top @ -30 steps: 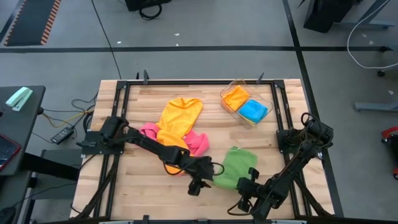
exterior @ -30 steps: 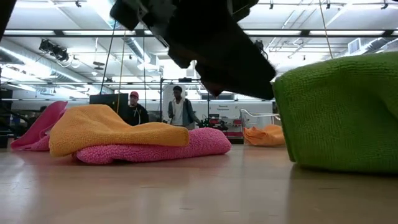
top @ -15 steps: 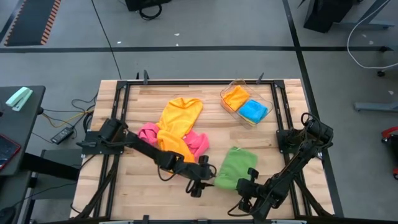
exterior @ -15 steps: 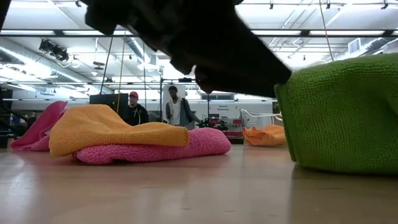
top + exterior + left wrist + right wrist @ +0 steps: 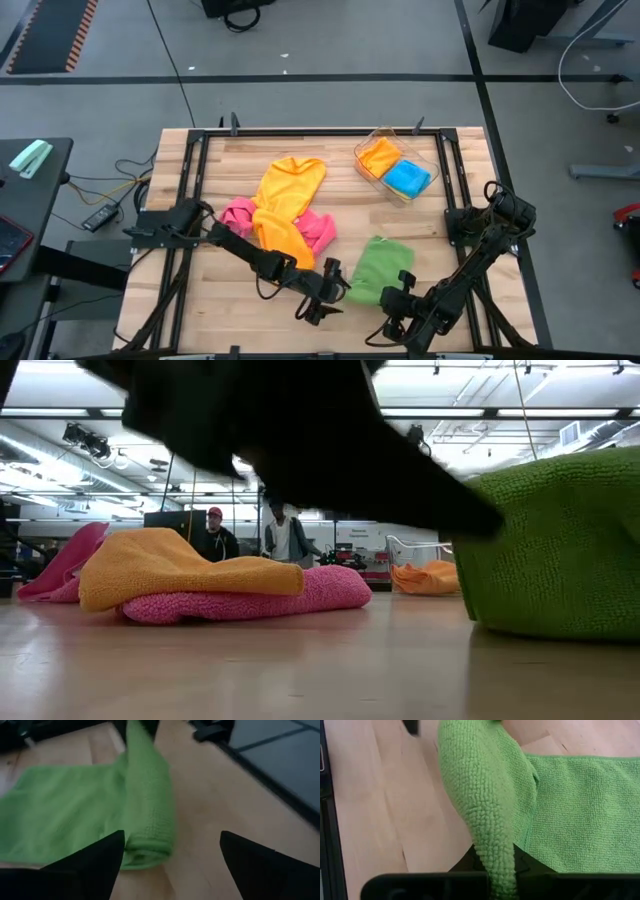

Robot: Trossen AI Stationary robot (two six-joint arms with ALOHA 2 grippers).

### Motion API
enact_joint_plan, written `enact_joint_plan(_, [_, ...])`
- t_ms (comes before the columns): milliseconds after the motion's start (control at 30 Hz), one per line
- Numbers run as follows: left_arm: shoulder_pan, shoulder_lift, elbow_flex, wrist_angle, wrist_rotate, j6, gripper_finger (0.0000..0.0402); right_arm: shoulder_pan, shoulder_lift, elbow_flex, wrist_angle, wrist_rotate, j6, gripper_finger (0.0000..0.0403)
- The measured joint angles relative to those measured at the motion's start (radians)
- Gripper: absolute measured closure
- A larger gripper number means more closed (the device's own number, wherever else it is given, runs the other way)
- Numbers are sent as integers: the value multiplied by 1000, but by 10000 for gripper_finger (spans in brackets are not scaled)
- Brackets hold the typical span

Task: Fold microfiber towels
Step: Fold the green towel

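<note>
While the green towel (image 5: 378,268) lies half-folded at the lower centre of the high view, the left gripper (image 5: 322,297) sits just off its left edge with fingers spread wide and empty, probably freed to take a new hold. The right gripper (image 5: 402,295), at the towel's lower right, pinches a corner, likely to pin it. Orange (image 5: 285,205) and pink (image 5: 320,232) towels wait mid-tabletop (image 5: 210,300); a clear tray (image 5: 372,179) at upper right holds two more.

Low view now: green towel bulks at the right, the orange-on-pink pile left of centre.

Left wrist view: parted fingers (image 5: 90,865) frame the towel's rolled edge.

Right wrist view: a ridge of green cloth rises, clamped between the fingers.
</note>
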Motion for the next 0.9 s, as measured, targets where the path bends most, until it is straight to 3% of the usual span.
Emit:
enact_joint_plan(200, [3,54,0,106,-96,3,80,0,0,0,13,-7,8,390])
enact_joint_plan(500, [25,134,33,138,-77,8,141,-1,0,0,27,-7,-3,390])
enact_joint_plan(700, [37,143,63,128,-69,27,223,-1,0,0,36,-14,-6,390])
enact_joint_plan(900, [55,139,87,63,2,-39,356,1,-4,0,34,-26,-15,390])
